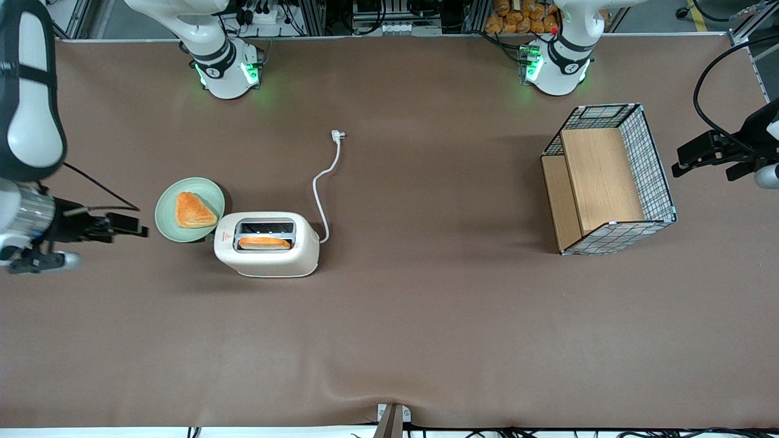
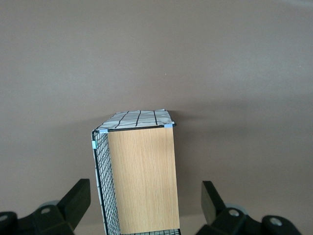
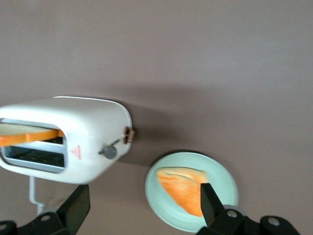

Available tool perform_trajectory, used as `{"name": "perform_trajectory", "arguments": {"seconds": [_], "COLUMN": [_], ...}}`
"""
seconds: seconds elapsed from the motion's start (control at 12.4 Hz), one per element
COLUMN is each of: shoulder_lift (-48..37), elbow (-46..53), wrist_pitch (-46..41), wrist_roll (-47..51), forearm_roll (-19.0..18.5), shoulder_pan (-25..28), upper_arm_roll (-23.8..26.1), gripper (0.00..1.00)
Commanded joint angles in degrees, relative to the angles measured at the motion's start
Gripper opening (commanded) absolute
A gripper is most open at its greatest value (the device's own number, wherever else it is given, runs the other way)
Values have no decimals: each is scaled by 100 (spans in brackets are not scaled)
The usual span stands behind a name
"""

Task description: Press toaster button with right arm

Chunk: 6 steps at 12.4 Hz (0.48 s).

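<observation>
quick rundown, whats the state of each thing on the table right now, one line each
toaster: upright, one slice sitting in the slot nearer the front camera, the other slot empty
toaster button: untouched, nothing against it
cord: plug lying loose on the table, not plugged in
green plate: holding one toast piece
wire basket: standing upright
gripper: open, beside the plate toward the working arm's end, clear of the toaster

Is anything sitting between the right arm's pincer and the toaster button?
Yes: the green plate with a toast slice lies beside the toaster, between the open pincer and the toaster button.
</observation>
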Motion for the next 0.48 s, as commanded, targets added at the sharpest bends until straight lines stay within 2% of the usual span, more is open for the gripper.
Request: {"name": "perform_trajectory", "arguments": {"seconds": [0.0,0.16,0.4], "shoulder_lift": [-749,-1180,-1585], "elbow": [-145,-320,-269], "wrist_pitch": [-278,-576,-1174], "wrist_roll": [90,159,948], "forearm_roll": [-690,-798,-1007], "shoulder_pan": [40,101,93], "upper_arm_roll": [58,67,242], "gripper": [100,100,100]}}
